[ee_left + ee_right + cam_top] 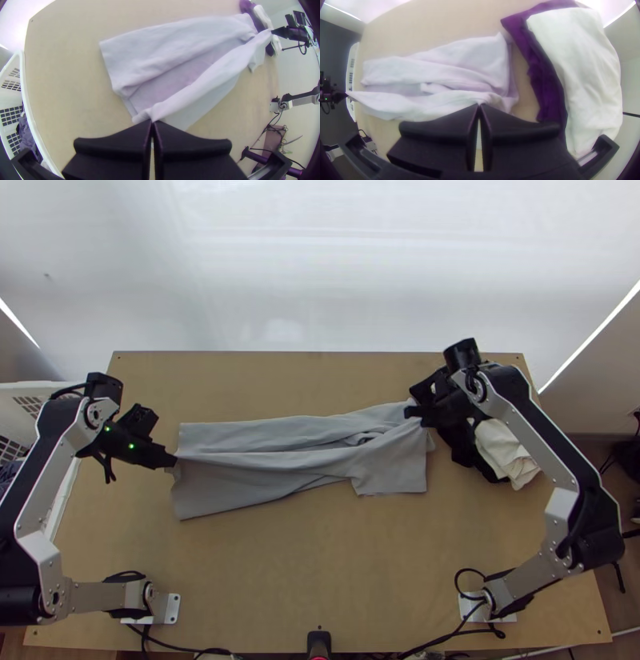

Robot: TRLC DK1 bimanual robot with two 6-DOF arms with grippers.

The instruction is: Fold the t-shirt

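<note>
Shirt (pixel 240 488) first: grey, stretched long and low across the bench (pixel 320 580), nearer the far edge than the near one, and clearly off flat (I count several long creases). One narrow ridge runs along it between the two grippers, with looser cloth lying on both sides and a squarish flap spread toward the near edge at its right end.

At the left end, the left gripper (pixel 171 461) has its fingers pressed together on a pinch of the shirt, partway along that end rather than at a corner. At the right end, the right gripper (pixel 410 412) does the same, its fingers closed tight on a bunched bit toward the far side. Both arms reach in from bases by the near edge, the left base (pixel 172 608) and the right base (pixel 506 618).

Just beside the shirt, toward the bench's right edge, lies a dark cloth (pixel 462 444) with a cream cloth (pixel 506 448) partly over it (rather a rumpled pair, from where I stand). By the left edge stands a white basket (pixel 32 125), some clothes (pixel 26 135) inside.
</note>
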